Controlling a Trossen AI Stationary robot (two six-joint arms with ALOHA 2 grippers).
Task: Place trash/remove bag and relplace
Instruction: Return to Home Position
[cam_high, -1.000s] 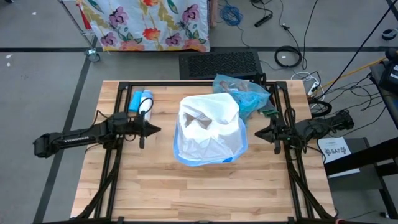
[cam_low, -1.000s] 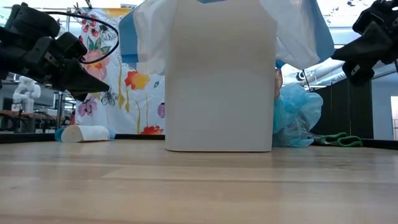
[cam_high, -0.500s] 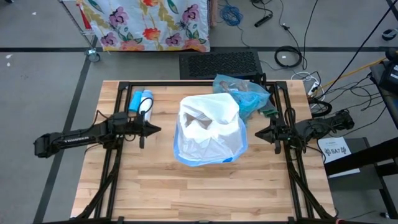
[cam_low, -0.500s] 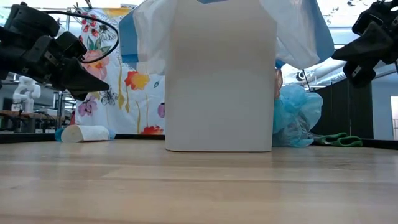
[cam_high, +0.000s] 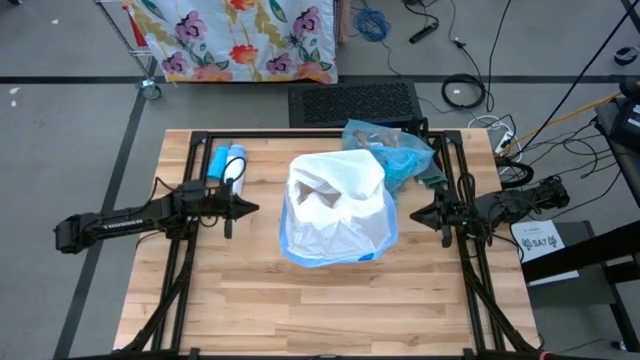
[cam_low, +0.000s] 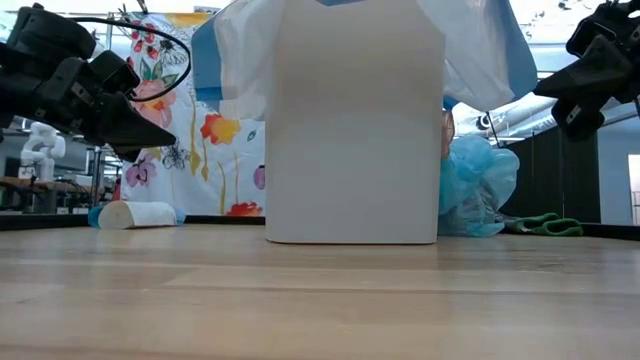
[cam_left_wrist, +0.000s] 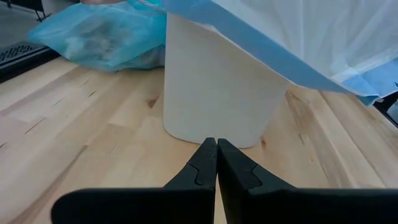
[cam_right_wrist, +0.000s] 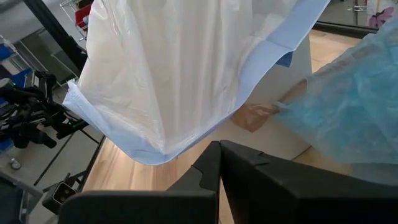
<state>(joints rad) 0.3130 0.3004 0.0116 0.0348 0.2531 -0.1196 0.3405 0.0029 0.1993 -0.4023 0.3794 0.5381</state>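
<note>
A white bin (cam_low: 352, 130) stands on the table's middle. A white bag with a blue hem (cam_high: 335, 208) lines it, its edge folded down over the rim. The filled light-blue bag (cam_high: 388, 152) lies on the table behind the bin, toward the far right; it also shows in the left wrist view (cam_left_wrist: 99, 38). My left gripper (cam_high: 252, 209) hovers shut to the left of the bin, empty. My right gripper (cam_high: 416, 213) hovers shut to the right of the bin, empty.
A blue-and-white cylinder (cam_high: 228, 162) lies at the far left of the table. A green object (cam_low: 540, 224) lies by the far right edge. The near half of the wooden table (cam_high: 330, 310) is bare wood.
</note>
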